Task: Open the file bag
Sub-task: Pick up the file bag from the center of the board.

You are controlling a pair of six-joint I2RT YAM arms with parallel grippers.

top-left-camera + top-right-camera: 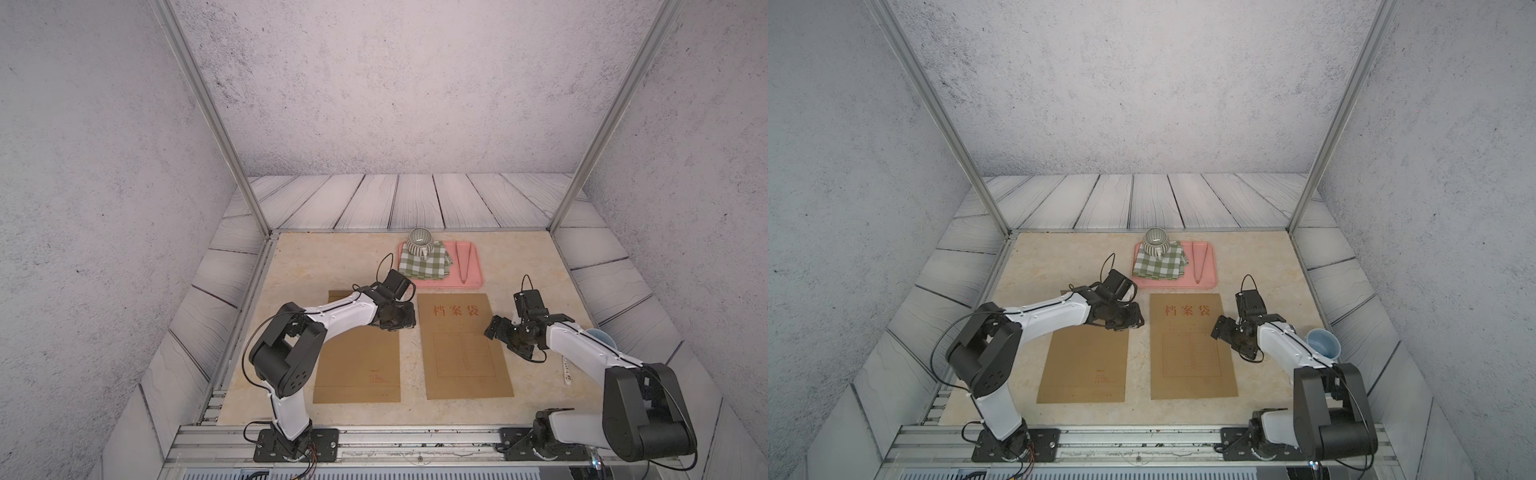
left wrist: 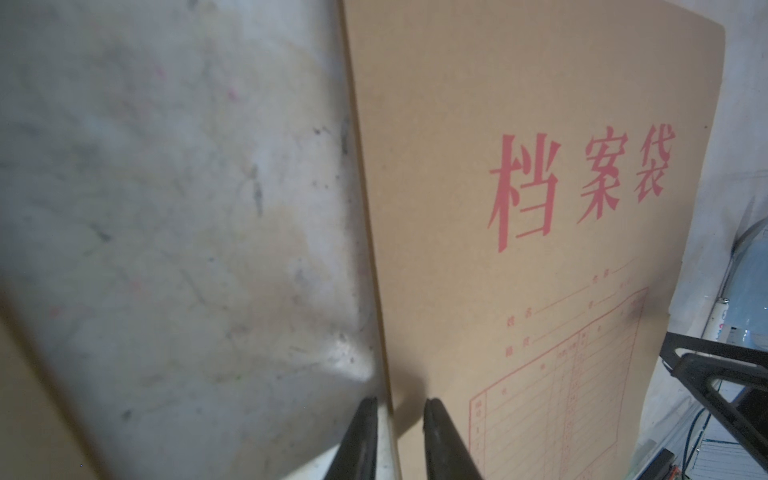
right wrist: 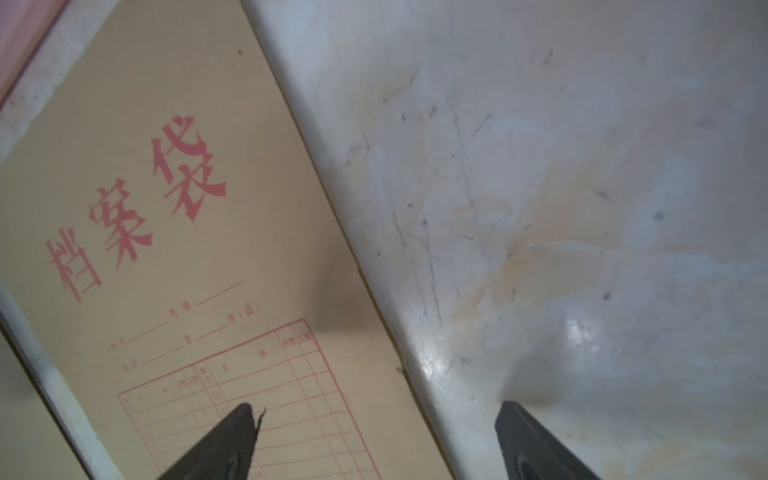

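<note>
A kraft file bag (image 1: 461,353) with red characters lies flat, printed side up, in both top views (image 1: 1192,357). My left gripper (image 1: 401,321) is at its left edge near the top. In the left wrist view the gripper (image 2: 401,403) is narrowly open. One fingertip is over the bag (image 2: 540,249) and one over the table, with the bag's edge between them. My right gripper (image 1: 498,332) is at the bag's right edge. In the right wrist view it (image 3: 376,407) is wide open, straddling that edge of the bag (image 3: 187,249).
A second kraft bag (image 1: 361,365) lies to the left, partly under my left arm. A pink tray (image 1: 476,270) at the back holds a checked cloth (image 1: 426,264), a striped pot (image 1: 420,241) and tongs (image 1: 463,262). A blue cup (image 1: 1323,343) and a white pen (image 1: 566,372) lie by my right arm.
</note>
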